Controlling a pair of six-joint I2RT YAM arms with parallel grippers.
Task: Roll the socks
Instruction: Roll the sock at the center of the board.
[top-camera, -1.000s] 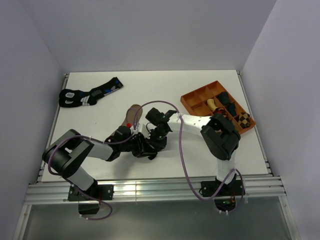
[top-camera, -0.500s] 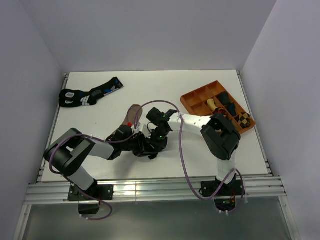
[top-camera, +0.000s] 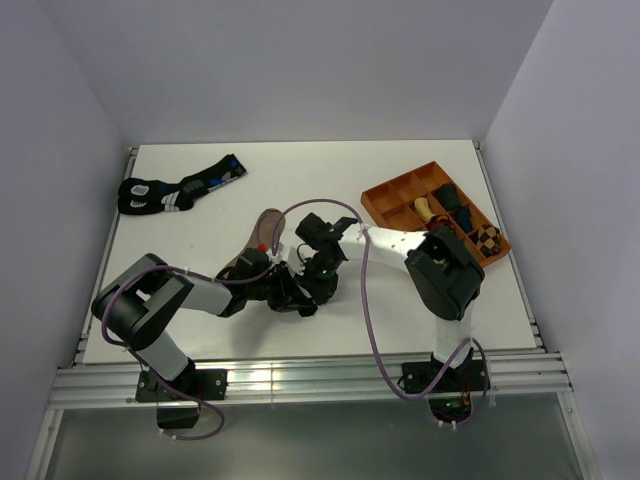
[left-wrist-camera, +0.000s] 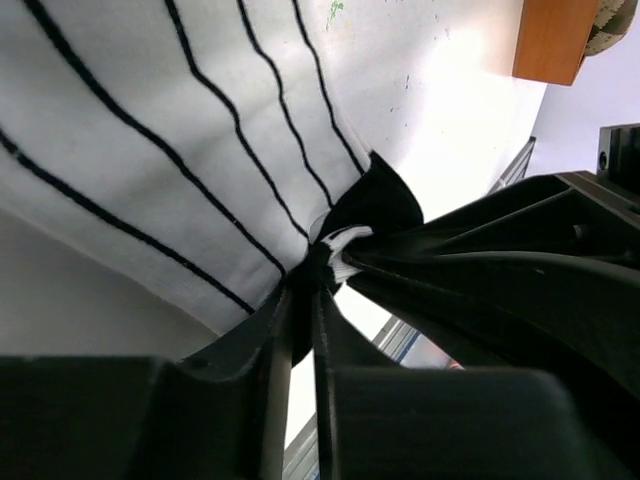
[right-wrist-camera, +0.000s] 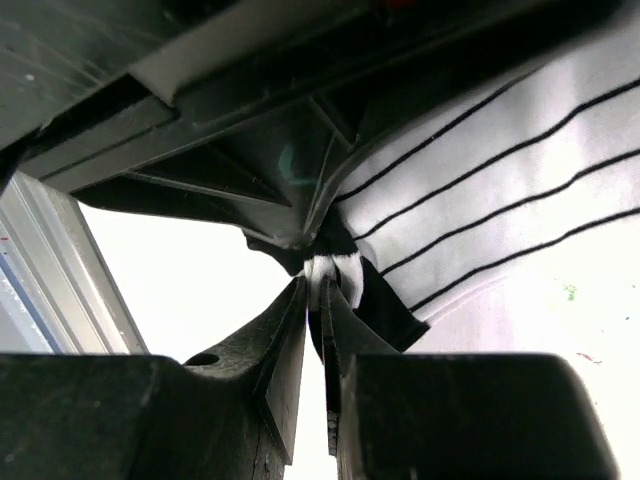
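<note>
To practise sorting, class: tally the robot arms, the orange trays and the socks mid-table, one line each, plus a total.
Robot arms: 2, left arm, right arm
Trays: 1, orange tray
Mid-table socks: 2, tan-brown sock, white striped sock
Total: 5

I see a white desk carrying black socks with blue and white marks at its far left. An orange compartmented tray at the right holds dark rolled bundles and a brown argyle ball.
</note>
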